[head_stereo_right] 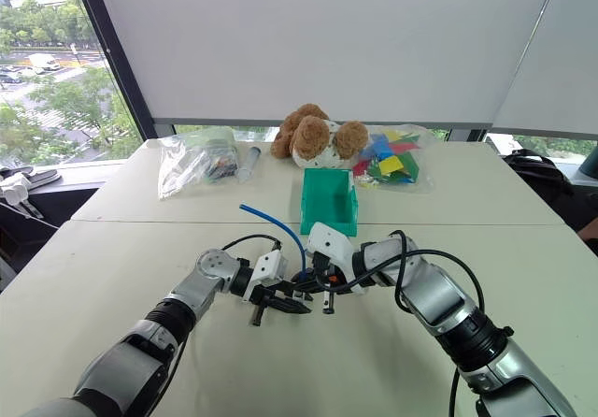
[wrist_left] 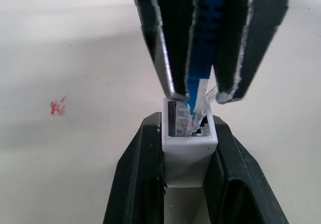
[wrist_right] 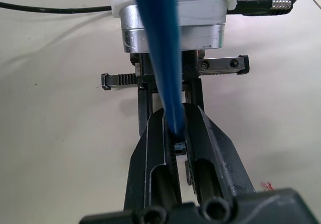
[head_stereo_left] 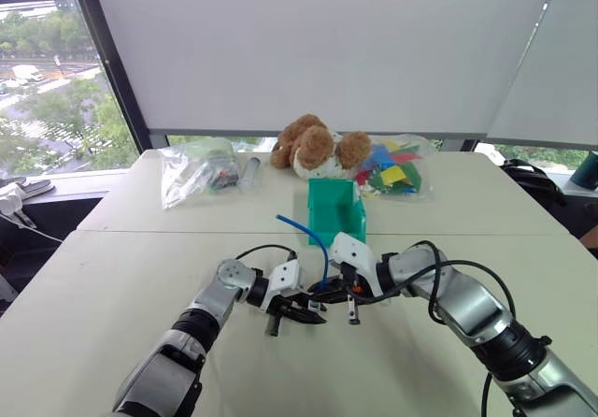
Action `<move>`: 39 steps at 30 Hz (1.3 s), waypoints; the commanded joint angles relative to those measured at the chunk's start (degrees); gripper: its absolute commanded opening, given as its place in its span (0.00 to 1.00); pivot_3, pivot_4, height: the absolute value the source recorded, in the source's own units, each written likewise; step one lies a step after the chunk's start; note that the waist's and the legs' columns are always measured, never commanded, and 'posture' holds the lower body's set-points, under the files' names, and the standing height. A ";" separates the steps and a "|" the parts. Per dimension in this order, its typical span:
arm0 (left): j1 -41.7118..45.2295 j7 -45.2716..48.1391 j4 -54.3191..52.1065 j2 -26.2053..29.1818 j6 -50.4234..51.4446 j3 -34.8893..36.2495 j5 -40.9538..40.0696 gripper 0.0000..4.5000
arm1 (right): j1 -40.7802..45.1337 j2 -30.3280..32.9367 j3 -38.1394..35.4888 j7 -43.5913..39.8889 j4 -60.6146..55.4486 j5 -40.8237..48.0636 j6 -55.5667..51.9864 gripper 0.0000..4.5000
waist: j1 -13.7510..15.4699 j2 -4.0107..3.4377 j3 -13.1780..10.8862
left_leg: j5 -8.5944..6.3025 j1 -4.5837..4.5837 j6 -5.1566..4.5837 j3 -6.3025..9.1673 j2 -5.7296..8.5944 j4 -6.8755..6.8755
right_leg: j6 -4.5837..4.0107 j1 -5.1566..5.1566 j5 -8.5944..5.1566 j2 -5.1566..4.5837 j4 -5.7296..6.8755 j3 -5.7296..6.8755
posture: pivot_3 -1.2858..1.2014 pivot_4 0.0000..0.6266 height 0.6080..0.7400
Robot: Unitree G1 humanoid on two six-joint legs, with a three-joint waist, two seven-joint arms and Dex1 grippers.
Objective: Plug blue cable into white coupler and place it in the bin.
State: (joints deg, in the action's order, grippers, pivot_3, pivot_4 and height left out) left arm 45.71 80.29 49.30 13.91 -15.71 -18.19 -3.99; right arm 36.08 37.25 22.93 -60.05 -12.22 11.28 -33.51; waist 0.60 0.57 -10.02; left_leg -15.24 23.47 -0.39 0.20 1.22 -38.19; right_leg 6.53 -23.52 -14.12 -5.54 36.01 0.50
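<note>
The coupler [wrist_left: 189,138] is smooth, matt white plastic; the cable [wrist_left: 205,38] has a ribbed blue jacket and a clear plastic plug. The table [head_stereo_left: 93,295] is matt cream. The bin [head_stereo_left: 336,207] looks like glossy green plastic; the toy [head_stereo_left: 318,146] is plush.

You have a bright blue cable [wrist_left: 203,43] with a clear plug, a white coupler [wrist_left: 188,143] and black gripper fingers [wrist_left: 135,179]. The bin [head_stereo_left: 334,209] is teal-green. Behind the bin sit a brown-and-white plush dog [head_stereo_left: 318,146] and a bag of multicoloured pieces [head_stereo_left: 397,166]. The bench [head_stereo_left: 112,277] is cream with a small red smudge [wrist_left: 57,106].
</note>
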 commanded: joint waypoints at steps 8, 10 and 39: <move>0.24 -1.63 0.83 -0.05 -0.03 0.57 1.43 0.09 | -0.30 1.30 0.88 -2.36 -1.23 -1.76 -0.82 0.00 | 0.12 0.01 0.02 | 0.00 -0.02 0.00 0.01 0.01 0.00 | 0.00 0.03 0.00 0.00 0.00 0.01 | 0.52 0.24 1.00; 0.30 -1.78 0.86 -0.19 -0.05 0.60 1.47 0.09 | -0.23 1.17 0.77 -2.71 -1.43 -1.30 -1.54 0.00 | 0.15 0.01 0.02 | 0.00 -0.02 0.00 0.02 0.02 -0.01 | 0.00 0.04 0.00 -0.01 -0.01 0.01 | 0.52 0.24 1.00; -6.61 -2.12 -16.17 8.28 10.74 6.69 -3.69 0.94 | 1.39 -3.48 -4.02 -1.43 3.61 -1.99 -1.25 0.00 | -1.30 0.14 0.36 | 0.00 -0.13 0.01 0.08 -0.07 0.06 | -0.02 0.03 -0.01 0.02 0.08 -0.01 | 0.52 0.24 1.00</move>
State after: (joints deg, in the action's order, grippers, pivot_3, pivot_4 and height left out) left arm 39.59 78.92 37.44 20.54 -7.05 -14.39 -5.17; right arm 36.35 32.84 21.49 -61.92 -6.76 8.32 -33.68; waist -0.70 0.71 -9.66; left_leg -15.24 23.39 -0.38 0.28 1.15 -38.12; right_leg 6.51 -23.56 -14.13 -5.53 36.10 0.49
